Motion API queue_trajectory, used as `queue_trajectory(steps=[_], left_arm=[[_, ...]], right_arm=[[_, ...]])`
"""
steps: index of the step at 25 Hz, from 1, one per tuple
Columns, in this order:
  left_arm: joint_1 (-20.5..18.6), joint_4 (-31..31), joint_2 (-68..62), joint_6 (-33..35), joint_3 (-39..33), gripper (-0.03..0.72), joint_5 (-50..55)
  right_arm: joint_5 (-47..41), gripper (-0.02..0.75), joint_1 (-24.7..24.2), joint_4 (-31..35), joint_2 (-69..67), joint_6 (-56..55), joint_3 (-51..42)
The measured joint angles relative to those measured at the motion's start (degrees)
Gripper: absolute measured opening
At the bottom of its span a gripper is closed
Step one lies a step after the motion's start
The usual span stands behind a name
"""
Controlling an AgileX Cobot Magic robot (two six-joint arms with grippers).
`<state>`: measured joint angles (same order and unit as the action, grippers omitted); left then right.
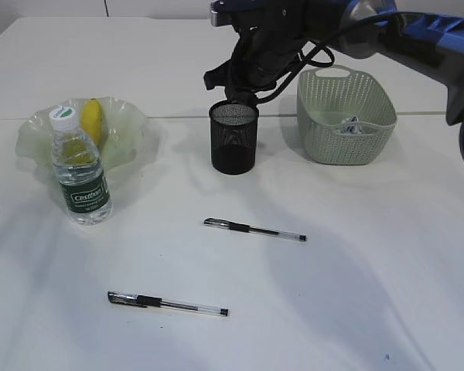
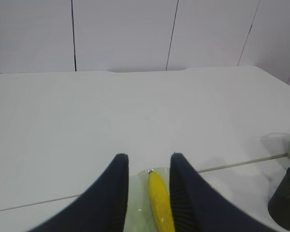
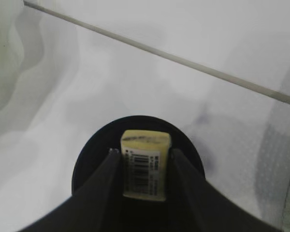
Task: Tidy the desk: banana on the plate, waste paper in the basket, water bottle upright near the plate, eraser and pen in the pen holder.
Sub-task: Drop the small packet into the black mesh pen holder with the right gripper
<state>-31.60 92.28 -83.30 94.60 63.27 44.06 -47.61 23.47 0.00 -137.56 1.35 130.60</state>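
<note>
My right gripper (image 3: 142, 152) is shut on the eraser (image 3: 145, 164), yellowish with a barcode sleeve, right above the mouth of the black mesh pen holder (image 1: 233, 137). In the exterior view that gripper (image 1: 236, 93) hangs just over the holder. The banana (image 1: 92, 120) lies on the clear greenish plate (image 1: 39, 127). The water bottle (image 1: 79, 170) stands upright in front of the plate. Two pens (image 1: 254, 229) (image 1: 167, 304) lie on the table. Crumpled paper (image 1: 350, 124) sits in the green basket (image 1: 345, 116). My left gripper (image 2: 149, 162) is part open and empty, well away from the banana (image 2: 160, 203).
The white table has a seam line running across behind the holder. The basket stands right of the pen holder. The right arm and its cables (image 1: 402, 35) reach in from the upper right.
</note>
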Motion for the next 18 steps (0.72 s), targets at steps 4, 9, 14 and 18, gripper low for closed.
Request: queue_trajectory(steps=[4, 9, 14, 18], left_arm=[[0.0, 0.0, 0.0, 0.0, 0.0, 0.207, 0.0], [0.0, 0.0, 0.0, 0.0, 0.0, 0.21, 0.0], [0.0, 0.0, 0.0, 0.0, 0.0, 0.212, 0.0], [0.0, 0.0, 0.0, 0.0, 0.0, 0.213, 0.0]], right_arm=[[0.64, 0.218, -0.44, 0.0, -0.12, 0.0, 0.0], [0.64, 0.218, -0.44, 0.0, -0.91, -0.1, 0.0], [0.64, 0.218, -0.44, 0.31, -2.56, -0.1, 0.0], [0.29, 0.235, -0.44, 0.94, -3.39, -0.1, 0.0]])
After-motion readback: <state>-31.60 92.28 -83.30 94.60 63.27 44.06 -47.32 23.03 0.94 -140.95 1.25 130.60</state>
